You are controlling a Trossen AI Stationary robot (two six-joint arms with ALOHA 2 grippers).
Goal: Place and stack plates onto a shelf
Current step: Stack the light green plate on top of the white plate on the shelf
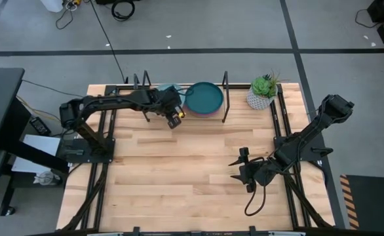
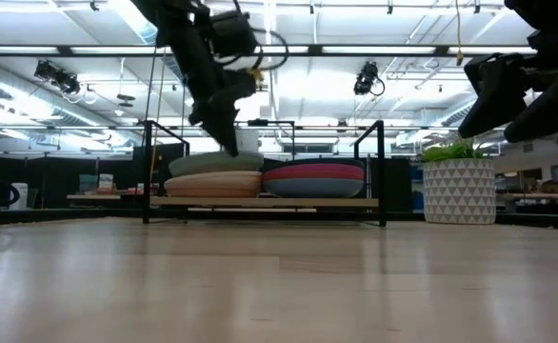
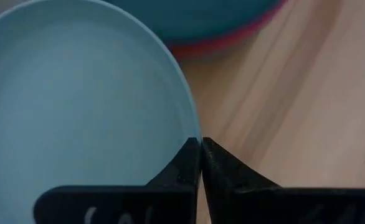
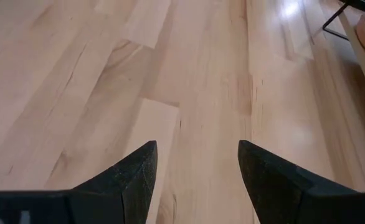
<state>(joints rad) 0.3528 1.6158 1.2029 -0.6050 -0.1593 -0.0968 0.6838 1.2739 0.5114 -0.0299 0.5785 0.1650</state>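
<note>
Plate lies flat, rim in left claw.

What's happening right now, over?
Left gripper shut on light blue plate, at shelf stack. Right gripper open, idle over table. Nothing in the way.

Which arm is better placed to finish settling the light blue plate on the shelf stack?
Left. Its end effector is pinched on the light blue plate's rim over the shelf. The right end effector hangs open over bare table, far from the shelf.
</note>
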